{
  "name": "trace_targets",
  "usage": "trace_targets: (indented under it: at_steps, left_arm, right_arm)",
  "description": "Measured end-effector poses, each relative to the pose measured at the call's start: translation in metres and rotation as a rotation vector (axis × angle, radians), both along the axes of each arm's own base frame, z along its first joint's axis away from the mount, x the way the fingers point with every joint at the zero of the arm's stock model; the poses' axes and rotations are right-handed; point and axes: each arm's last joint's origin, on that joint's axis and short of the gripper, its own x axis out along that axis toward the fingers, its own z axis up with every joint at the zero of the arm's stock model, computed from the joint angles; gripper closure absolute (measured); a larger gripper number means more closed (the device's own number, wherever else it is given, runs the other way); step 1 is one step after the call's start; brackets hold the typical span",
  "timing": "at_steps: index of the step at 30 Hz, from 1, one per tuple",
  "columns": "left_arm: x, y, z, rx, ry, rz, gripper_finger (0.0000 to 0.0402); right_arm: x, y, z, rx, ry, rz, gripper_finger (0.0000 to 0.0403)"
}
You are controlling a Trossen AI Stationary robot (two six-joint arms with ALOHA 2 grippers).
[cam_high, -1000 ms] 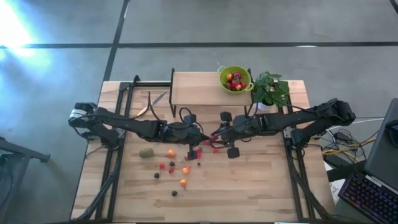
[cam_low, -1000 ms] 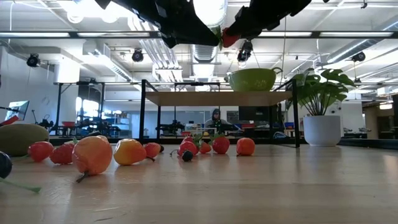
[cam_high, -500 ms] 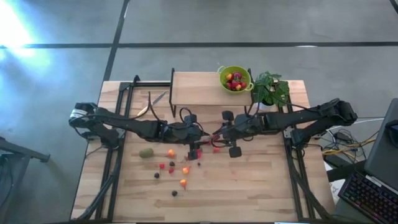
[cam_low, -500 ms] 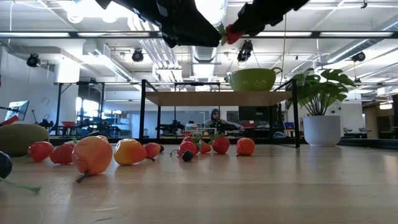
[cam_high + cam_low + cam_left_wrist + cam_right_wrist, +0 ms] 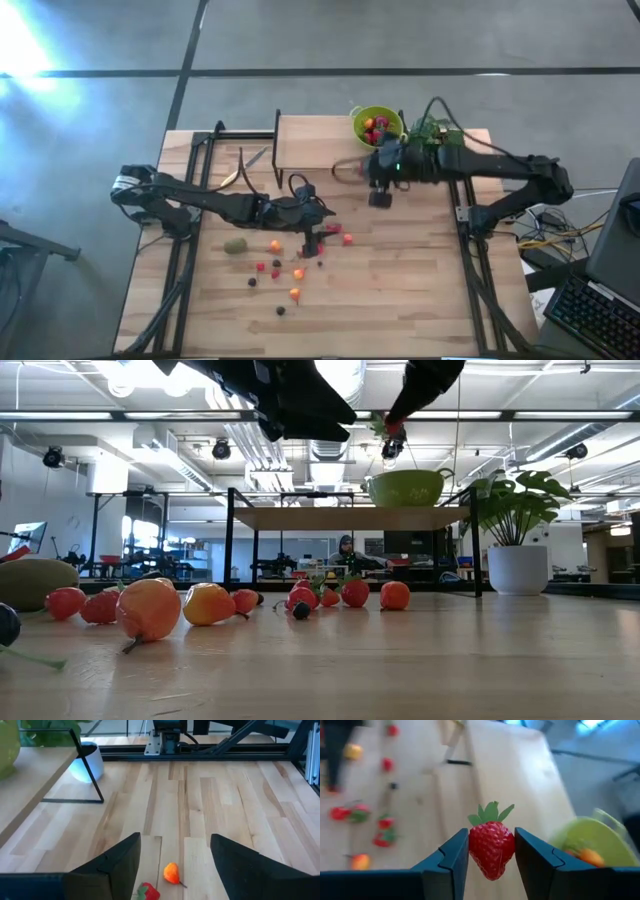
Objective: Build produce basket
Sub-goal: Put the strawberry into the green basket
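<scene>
Red strawberry (image 5: 491, 849) clamped in right gripper (image 5: 491, 851) fingers beside lime basket (image 5: 590, 840).
Left gripper (image 5: 175, 865) fingers apart above open counter (image 5: 240, 800).

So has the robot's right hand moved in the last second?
Yes. The right hand, gripping a strawberry, has swung from mid-table toward the green colander on the raised shelf.

Left end effector (image 5: 172, 852) gapes wide; right end effector (image 5: 491, 851) is clamped.
</scene>
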Motion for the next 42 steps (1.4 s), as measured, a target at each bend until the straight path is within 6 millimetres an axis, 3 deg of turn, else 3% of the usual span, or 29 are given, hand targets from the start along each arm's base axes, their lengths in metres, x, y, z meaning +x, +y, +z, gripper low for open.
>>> trace_targets:
  at_steps: [7, 18, 33, 42]
  left_arm:
    - [0.000, 0.000, 0.000, -0.016, 0.002, 0.006, 0.0156]
    - [-0.001, 0.000, -0.002, -0.018, 0.006, 0.007, 0.0156]
    - [-0.002, 0.000, -0.005, -0.016, 0.017, 0.007, 0.0157]
    - [-0.002, 0.000, -0.005, -0.016, 0.017, 0.007, 0.0156]
  right_arm:
    - [-0.013, -0.050, 0.012, -0.028, -0.013, -0.153, 0.0261]
    - [-0.042, -0.109, 0.006, 0.078, -0.010, -0.307, 0.0266]
    - [-0.061, -0.126, -0.015, 0.132, 0.096, -0.401, 0.0265]
    - [-0.063, -0.127, -0.017, 0.134, 0.101, -0.409, 0.0223]
